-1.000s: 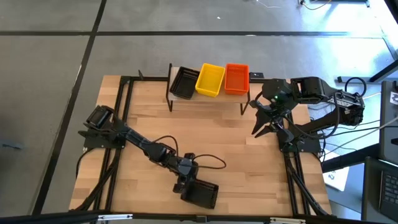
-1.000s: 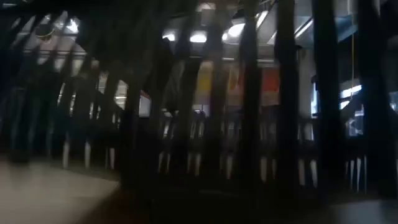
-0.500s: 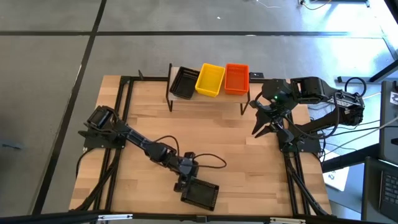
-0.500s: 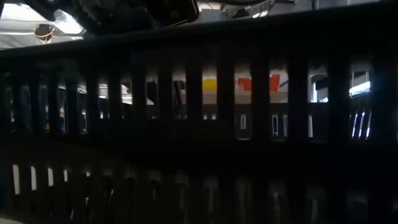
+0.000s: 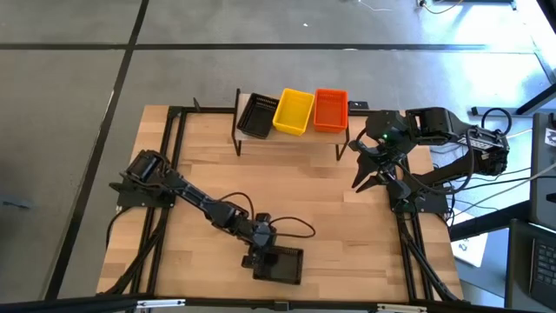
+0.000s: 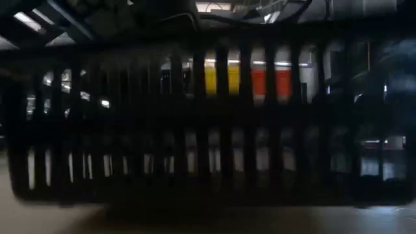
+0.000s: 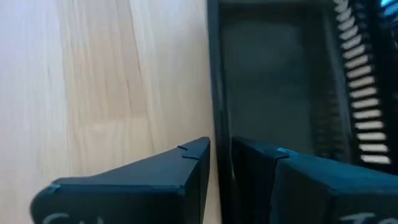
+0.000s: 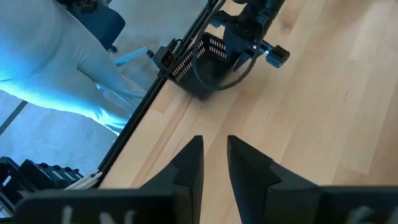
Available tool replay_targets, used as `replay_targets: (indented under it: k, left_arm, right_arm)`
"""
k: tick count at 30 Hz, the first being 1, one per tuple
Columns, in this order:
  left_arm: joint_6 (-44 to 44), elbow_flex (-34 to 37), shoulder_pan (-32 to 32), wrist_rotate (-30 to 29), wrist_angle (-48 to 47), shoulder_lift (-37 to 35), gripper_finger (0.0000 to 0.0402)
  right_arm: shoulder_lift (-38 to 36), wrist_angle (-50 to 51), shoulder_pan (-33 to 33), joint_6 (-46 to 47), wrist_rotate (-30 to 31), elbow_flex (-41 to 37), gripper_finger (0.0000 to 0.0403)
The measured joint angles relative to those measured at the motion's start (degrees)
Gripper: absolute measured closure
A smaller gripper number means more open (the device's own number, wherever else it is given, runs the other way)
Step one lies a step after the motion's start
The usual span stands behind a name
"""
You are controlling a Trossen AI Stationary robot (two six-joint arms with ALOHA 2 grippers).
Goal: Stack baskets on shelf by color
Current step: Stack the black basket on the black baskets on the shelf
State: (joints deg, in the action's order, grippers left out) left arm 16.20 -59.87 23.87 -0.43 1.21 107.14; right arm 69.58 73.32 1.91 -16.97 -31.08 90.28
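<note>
A black basket [image 5: 280, 265] stands on its bottom by the table's near edge. Its mesh wall [image 6: 195, 149] fills the low view. My left gripper [image 5: 261, 252] is shut on its far wall. On the shelf [image 5: 291, 139] at the table's far side stand a black basket [image 5: 257, 115], a yellow basket [image 5: 294, 111] and an orange basket [image 5: 330, 109], side by side. My right gripper [image 5: 358, 183] hangs raised at the table's right, narrowly open, with nothing between its fingers [image 8: 186, 162]. My left gripper [image 7: 221, 155] has the basket's far wall [image 7: 214, 112] between its fingers. One finger [image 7: 186, 168] is outside and the other [image 7: 273, 174] is inside the hollow. The fingers slant down from the far left. The basket sits level, its bottom on the table.
The black frame rails [image 5: 169, 165] run along the table's left and right sides. A cable [image 5: 291, 228] loops beside my left wrist. A person in pale clothing [image 8: 50, 56] stands beyond the table's edge. Bare wood lies between the shelf and the held basket.
My left gripper has gone down a little with the black basket. The basket was askew and tipped. It has turned square to the table's near edge and settled level on the table.
</note>
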Motion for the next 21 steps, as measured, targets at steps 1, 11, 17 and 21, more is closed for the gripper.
replay_targets:
  k: [1, 11, 17, 21]
  left_arm:
    - [0.15, 0.04, -0.15, 0.04, -0.27, 0.04, 0.0344]
    - [2.81, 0.02, -1.36, 2.93, 2.13, -0.05, 0.0389]
    - [6.67, 0.02, -2.33, 7.88, 1.85, -0.05, 0.0399]
    - [9.29, 0.04, -4.07, 13.1, 1.57, -1.05, 0.04]
  right_arm:
    - [0.0, 0.03, 0.0, 0.0, 0.01, 0.0, 0.0334]
    - [0.0, 0.26, 0.0, 0.0, 0.01, 0.0, 0.0334]
    - [0.0, 0.28, 0.0, -0.04, 0.27, 0.0, 0.0334]
    - [0.0, 0.29, -0.02, -0.17, 3.8, 0.0, 0.0334]
